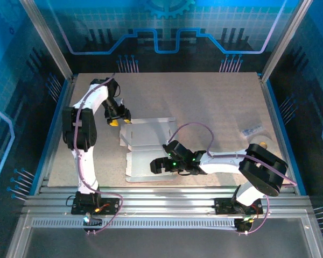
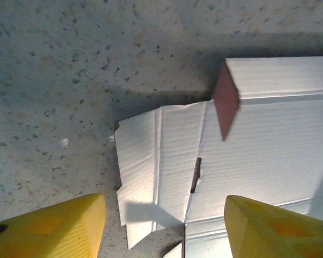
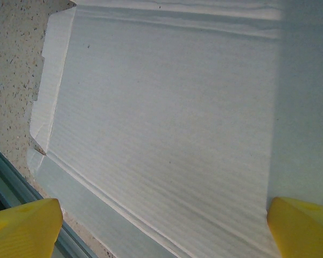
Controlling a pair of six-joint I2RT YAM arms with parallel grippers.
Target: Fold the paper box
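Pale inner face up, paper box (image 1: 148, 141) lies nearly flat on surface (image 1: 215, 102); one small pink flap (image 2: 225, 102) raised. Left gripper (image 1: 120, 119) at box's far-left corner, right gripper (image 1: 158, 164) over box's near panel, both jaws apart. Folding barely begun; walls unraised.

Speckled grey table (image 1: 215, 102). Far to the right of the right claw (image 1: 159, 164), what may be a tape roll (image 1: 262, 142) sits beside a small clear packet (image 1: 252, 130).

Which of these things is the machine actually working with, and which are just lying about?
In the job: paper box, lying flat; left tool, open; right tool, open.
Lying about: pale roll and small clear packet, at the right side of the table.
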